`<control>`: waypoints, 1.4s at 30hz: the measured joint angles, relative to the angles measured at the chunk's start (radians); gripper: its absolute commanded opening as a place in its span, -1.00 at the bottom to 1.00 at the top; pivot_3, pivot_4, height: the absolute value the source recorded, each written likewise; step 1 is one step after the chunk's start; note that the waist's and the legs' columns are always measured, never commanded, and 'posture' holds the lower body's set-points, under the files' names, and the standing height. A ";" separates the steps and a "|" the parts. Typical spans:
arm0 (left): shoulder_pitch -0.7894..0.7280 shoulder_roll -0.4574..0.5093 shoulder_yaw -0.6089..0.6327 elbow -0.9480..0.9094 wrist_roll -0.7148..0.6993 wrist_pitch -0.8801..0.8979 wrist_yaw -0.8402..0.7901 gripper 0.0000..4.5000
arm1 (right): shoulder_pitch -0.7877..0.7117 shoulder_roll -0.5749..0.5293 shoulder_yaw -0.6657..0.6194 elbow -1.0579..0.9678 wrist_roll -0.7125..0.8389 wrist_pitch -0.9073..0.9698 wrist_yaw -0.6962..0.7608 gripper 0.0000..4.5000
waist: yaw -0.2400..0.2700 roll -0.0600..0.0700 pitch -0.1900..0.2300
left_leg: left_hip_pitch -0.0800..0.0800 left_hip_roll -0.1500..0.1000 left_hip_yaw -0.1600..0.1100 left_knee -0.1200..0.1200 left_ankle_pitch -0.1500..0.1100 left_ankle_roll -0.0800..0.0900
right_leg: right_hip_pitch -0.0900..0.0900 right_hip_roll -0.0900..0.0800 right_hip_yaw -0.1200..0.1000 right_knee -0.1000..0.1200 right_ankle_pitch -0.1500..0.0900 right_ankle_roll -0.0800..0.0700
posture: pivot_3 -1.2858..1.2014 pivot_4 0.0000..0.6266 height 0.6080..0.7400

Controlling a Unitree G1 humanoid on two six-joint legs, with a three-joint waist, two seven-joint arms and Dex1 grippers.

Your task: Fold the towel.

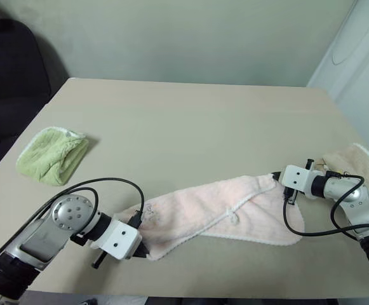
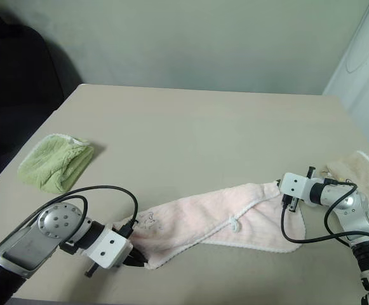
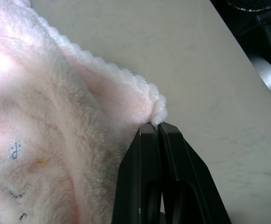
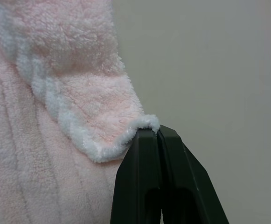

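The towel (image 1: 222,213) lies stretched across the near part of the surface (image 1: 197,121); left of the towel sits a bunched cloth (image 1: 53,154), right of it another cloth (image 1: 362,166).

No words, brand names or numbers can be read anywhere. The only marking is a small dark print on the towel (image 3: 42,140), seen in the left wrist view toward the lower left of the frame: a tiny blue-black sign shaped like a musical note, a faint yellowish speck just below it, and a few scattered dark specks near the bottom left corner, too small and blurred to make out as letters. In the left eye view the same print shows as a faint dark scribble on the towel's lower left end, illegible there as well
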 measured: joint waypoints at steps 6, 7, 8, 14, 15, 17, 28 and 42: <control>-0.006 -0.030 0.017 -0.002 -0.078 0.102 0.013 -0.99 | 0.001 0.000 -0.002 -0.001 0.001 0.002 0.000 -1.00 | 0.000 -0.002 0.001 | -0.001 0.000 0.000 0.000 0.000 0.000 | 0.000 0.000 0.000 0.000 0.000 0.000 | 0.03 -0.52 1.00; -0.011 -0.054 0.052 -0.013 -0.163 0.197 0.037 -0.99 | 0.016 -0.004 -0.017 -0.015 0.012 0.008 0.000 -1.00 | 0.001 -0.003 0.001 | -0.002 0.000 0.000 0.000 0.000 0.000 | -0.001 0.000 0.000 0.000 0.000 0.000 | 0.03 -0.52 1.00; -0.031 -0.065 0.090 -0.019 -0.240 0.281 0.063 -0.99 | 0.032 -0.008 -0.034 -0.027 0.025 0.018 0.000 -1.00 | 0.002 -0.005 0.002 | -0.004 0.001 0.000 0.000 0.000 0.000 | -0.001 0.000 -0.001 0.001 0.000 0.000 | 0.03 -0.52 1.00; -0.146 -0.116 0.375 -0.014 -0.559 0.620 0.249 -0.99 | 0.130 -0.040 -0.181 -0.128 0.161 0.107 0.008 -1.00 | 0.001 -0.006 0.003 | 0.000 0.001 0.005 0.001 0.002 -0.001 | 0.002 0.000 0.000 0.000 0.000 0.000 | 0.03 -0.52 1.00; -0.166 -0.143 0.395 0.002 -0.577 0.649 0.286 -0.99 | 0.133 -0.043 -0.201 -0.138 0.179 0.122 0.010 -1.00 | -0.001 -0.006 0.003 | 0.002 0.001 0.006 0.001 0.002 -0.001 | 0.003 0.000 0.001 0.000 0.000 0.000 | 0.03 -0.52 1.00; -0.202 -0.184 0.412 0.034 -0.605 0.693 0.342 -0.99 | 0.133 -0.049 -0.224 -0.142 0.200 0.138 0.011 -1.00 | -0.004 -0.007 0.004 | 0.002 0.001 0.006 0.002 0.002 0.000 | 0.003 0.000 0.001 0.000 -0.001 0.001 | 0.03 -0.52 1.00; -0.599 -0.433 0.426 0.389 -0.502 0.608 0.589 -0.99 | -0.127 -0.090 -0.218 0.042 0.138 0.097 -0.028 -1.00 | 0.003 -0.009 0.007 | 0.002 0.001 0.006 0.003 0.015 0.015 | 0.005 0.000 0.000 0.000 0.004 0.006 | 0.03 -0.52 1.00; -0.707 -0.382 0.533 0.599 -0.451 0.458 0.564 -0.99 | -0.120 -0.201 -0.380 -0.053 0.295 0.160 0.036 -1.00 | 0.006 -0.010 0.008 | 0.002 0.001 0.004 0.001 0.015 0.015 | 0.007 0.001 -0.001 -0.005 0.006 0.013 | 0.03 -0.52 1.00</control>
